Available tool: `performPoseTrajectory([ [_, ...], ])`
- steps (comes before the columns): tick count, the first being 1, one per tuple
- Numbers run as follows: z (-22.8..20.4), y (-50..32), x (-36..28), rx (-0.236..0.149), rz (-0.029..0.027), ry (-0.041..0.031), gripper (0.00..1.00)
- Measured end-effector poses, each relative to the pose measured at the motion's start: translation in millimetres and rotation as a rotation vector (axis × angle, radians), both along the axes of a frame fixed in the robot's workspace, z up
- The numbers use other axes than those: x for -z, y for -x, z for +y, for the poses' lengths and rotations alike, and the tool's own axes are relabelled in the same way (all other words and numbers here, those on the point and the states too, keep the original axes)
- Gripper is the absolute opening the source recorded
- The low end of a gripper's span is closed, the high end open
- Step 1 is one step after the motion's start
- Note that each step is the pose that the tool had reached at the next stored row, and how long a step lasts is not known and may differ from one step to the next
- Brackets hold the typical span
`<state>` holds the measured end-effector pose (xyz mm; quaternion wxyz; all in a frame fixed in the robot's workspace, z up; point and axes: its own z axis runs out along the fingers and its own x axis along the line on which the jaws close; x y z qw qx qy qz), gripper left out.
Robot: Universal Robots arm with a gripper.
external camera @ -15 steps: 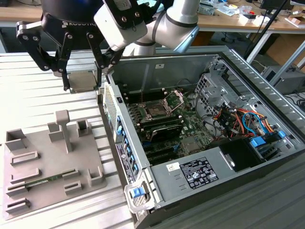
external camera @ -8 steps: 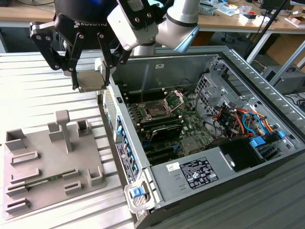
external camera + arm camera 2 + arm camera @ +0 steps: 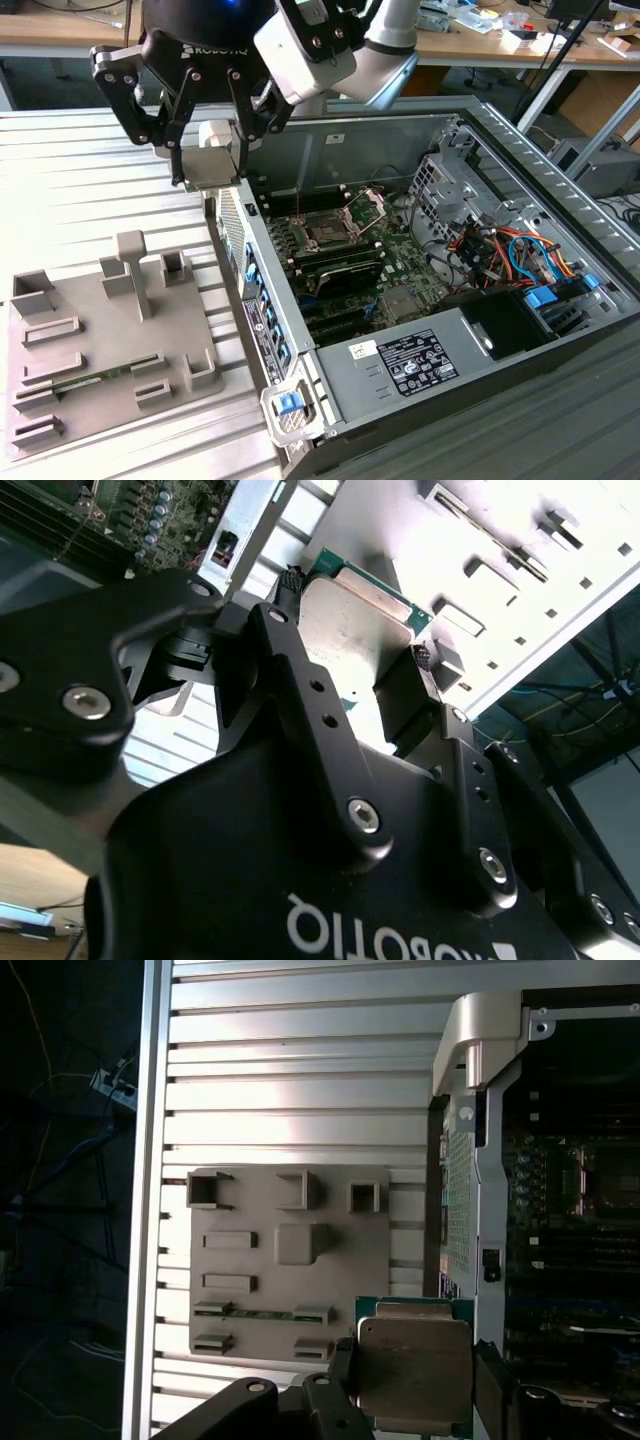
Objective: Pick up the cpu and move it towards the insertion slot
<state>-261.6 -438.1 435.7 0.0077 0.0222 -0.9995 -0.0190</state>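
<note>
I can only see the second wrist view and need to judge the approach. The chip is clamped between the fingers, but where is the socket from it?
Observer: In the exterior view, the insertion slot lies inside the open computer case. It is to the exterior view's right of the cpu, which the gripper holds near the case's side wall.
Operator: Is the socket covered?
Observer: No. Its hinged bracket appears lifted, and the dark square is exposed.

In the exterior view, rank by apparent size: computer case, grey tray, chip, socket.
1. computer case
2. grey tray
3. chip and socket: alike; the chip may be nearer the camera, so unranked.
</note>
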Motion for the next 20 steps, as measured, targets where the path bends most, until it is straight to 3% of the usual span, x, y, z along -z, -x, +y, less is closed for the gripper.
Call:
performPoseTrajectory([
  [20,0.0,-33.4,0.1,0.0,0.0034,0.0001,0.55],
])
